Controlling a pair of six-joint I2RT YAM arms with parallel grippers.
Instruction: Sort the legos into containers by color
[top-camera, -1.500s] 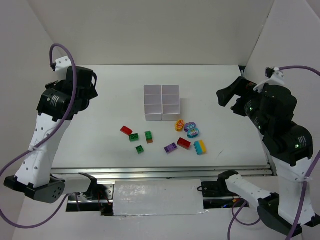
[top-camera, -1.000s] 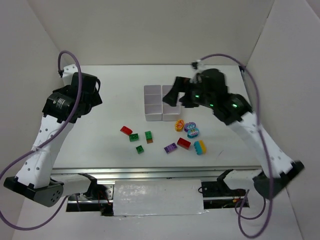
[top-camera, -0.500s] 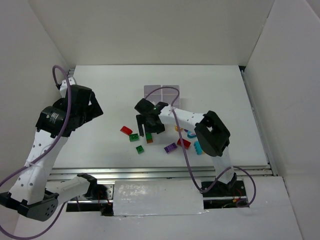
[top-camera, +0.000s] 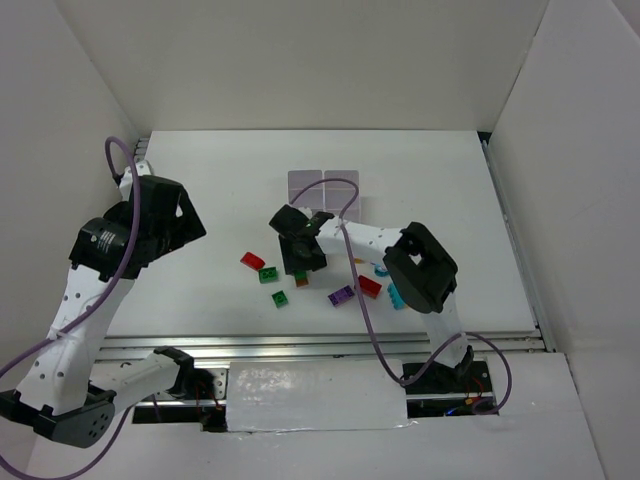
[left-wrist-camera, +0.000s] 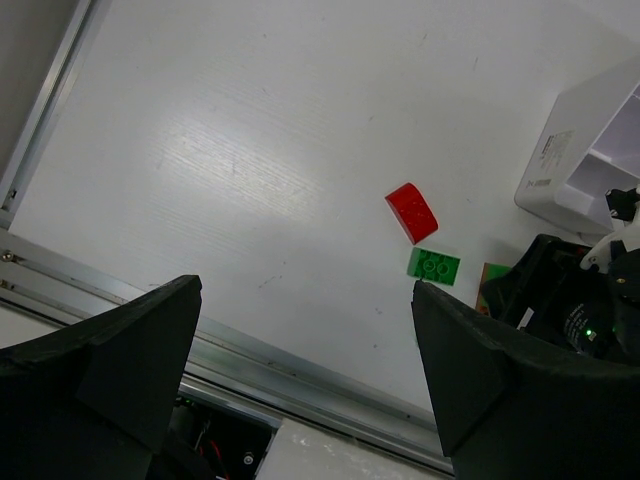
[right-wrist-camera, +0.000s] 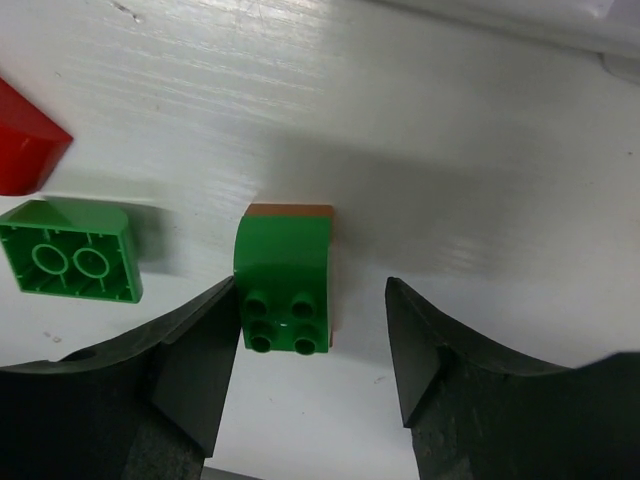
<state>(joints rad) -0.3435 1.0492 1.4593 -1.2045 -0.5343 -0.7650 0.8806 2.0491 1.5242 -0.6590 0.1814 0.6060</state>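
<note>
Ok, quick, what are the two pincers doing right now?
Left pincer: open, holding nothing.
Right pincer: open around the green brick, a gap on one side, not gripping yet.

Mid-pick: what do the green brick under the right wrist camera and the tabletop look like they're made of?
Green brick: hard moulded plastic, smooth and slightly glossy, judging by the crisp studs and rounded edge. An orange-brown part shows along its far side. Table: white semi-matte board, perhaps painted or laminated. It shows fine streaks and a soft sheen, but the exact material is unclear.
</note>
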